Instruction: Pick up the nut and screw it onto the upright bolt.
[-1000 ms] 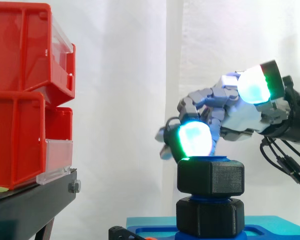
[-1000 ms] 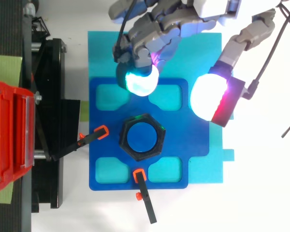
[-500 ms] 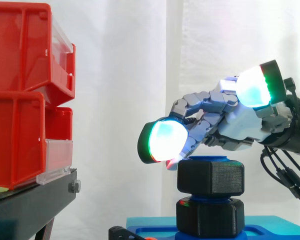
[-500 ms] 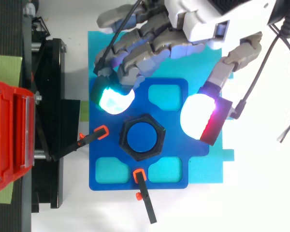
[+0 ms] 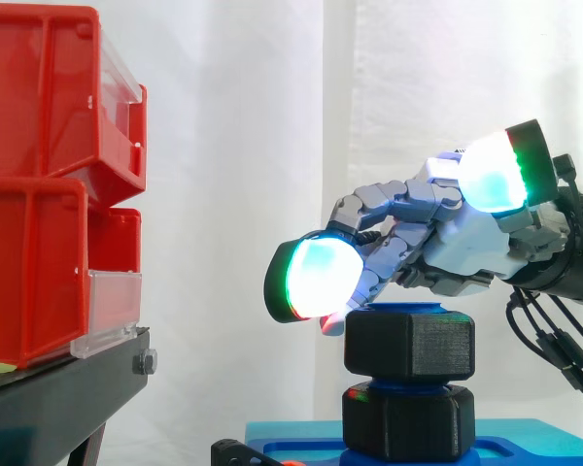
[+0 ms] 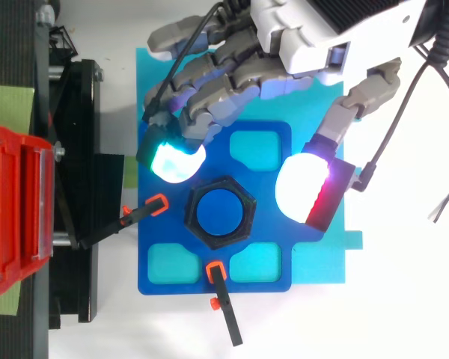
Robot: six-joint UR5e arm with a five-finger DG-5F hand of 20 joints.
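Black, rigid-looking plastic: the nut (image 5: 409, 344) sits at the top of the blue bolt (image 6: 220, 212). I judge it light and hard, best gripped on 2 opposite flats. My hand (image 5: 457, 248) hovers over it, fingers (image 5: 316, 279) spread, holding nothing.
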